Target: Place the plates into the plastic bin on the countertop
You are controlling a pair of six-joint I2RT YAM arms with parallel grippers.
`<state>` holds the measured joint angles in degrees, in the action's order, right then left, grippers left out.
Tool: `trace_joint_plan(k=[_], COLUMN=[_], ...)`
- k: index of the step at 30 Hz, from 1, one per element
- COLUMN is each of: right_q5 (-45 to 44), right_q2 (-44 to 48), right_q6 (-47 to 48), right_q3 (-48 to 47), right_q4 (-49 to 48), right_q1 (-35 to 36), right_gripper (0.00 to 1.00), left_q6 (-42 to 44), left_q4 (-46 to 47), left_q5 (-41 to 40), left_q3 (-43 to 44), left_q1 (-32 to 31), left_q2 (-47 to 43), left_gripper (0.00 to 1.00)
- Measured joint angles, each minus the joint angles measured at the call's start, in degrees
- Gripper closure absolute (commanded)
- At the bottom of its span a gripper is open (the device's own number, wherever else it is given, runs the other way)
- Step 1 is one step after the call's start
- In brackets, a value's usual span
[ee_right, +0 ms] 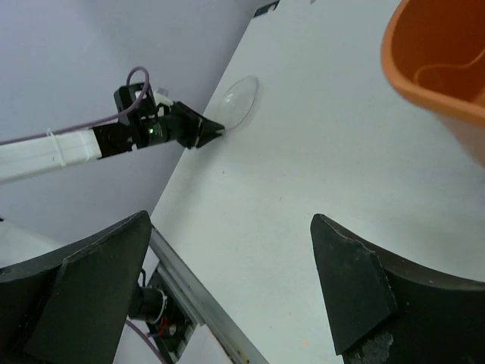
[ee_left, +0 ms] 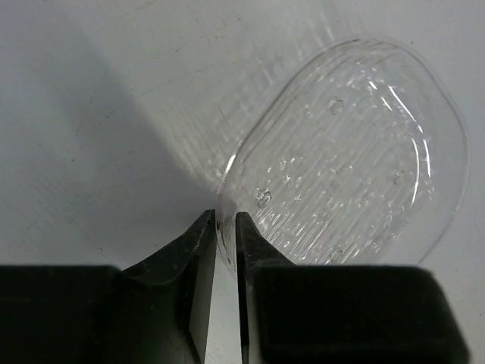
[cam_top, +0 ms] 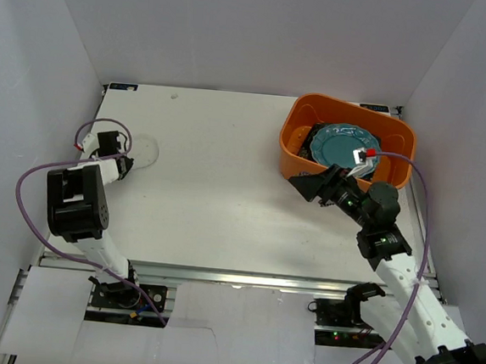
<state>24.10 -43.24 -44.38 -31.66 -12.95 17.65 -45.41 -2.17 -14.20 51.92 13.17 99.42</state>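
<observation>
Item: transparent ribbed oval plate (ee_left: 341, 152), flat on white countertop (cam_top: 218, 171) at frame left, rim nipped narrowly by left gripper (ee_left: 226, 220); right gripper (ee_right: 227, 227) gaping, empty, beside orange plastic bin (cam_top: 295, 123) upper right; risk: slick thin rim slipping free on lifting.

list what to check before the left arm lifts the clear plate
1. left gripper straddles the clear plate rim: ok
2. jaws pressing on the rim: cannot tell
3. right gripper open and empty: ok
4. table bare between plate and bin: ok
5. bin free of the right arm: not ok, it overlaps the bin in the top view
</observation>
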Motion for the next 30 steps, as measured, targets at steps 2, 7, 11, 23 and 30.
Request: trace_joint_plan(k=[2, 7, 11, 23, 30], right_q5=[-2.1, -7.7, -10.8, -19.2, -27.1], right_q2=[-2.4, -11.6, -18.8, -40.1, -44.7], right_q6=[0.6, 3.3, 5.7, 13.9, 16.6], right_q3=[0.0, -3.4, -8.6, -33.3, -35.3], right_q4=[-0.7, -0.7, -0.5, 8.0, 16.5], right_q1=[4.4, 16.2, 24.0, 31.6, 31.6], right_gripper=[0.08, 0.03, 0.07, 0.1, 0.0], left_q6=[-0.1, -0.3, -1.3, -0.9, 3.8], left_q4=[-0.2, 0.8, 1.3, 2.1, -2.7], left_q5=[0.7, 4.8, 9.9, 30.2, 36.7], left_q3=[0.0, -0.8, -5.7, -18.3, -18.8], left_q1=[0.0, 0.2, -0.4, -15.6, -20.0], left_q2=[0.0, -3.1, -10.3, -40.3, -46.8], left_gripper=[0.97, 1.0, 1.0, 1.0, 1.0])
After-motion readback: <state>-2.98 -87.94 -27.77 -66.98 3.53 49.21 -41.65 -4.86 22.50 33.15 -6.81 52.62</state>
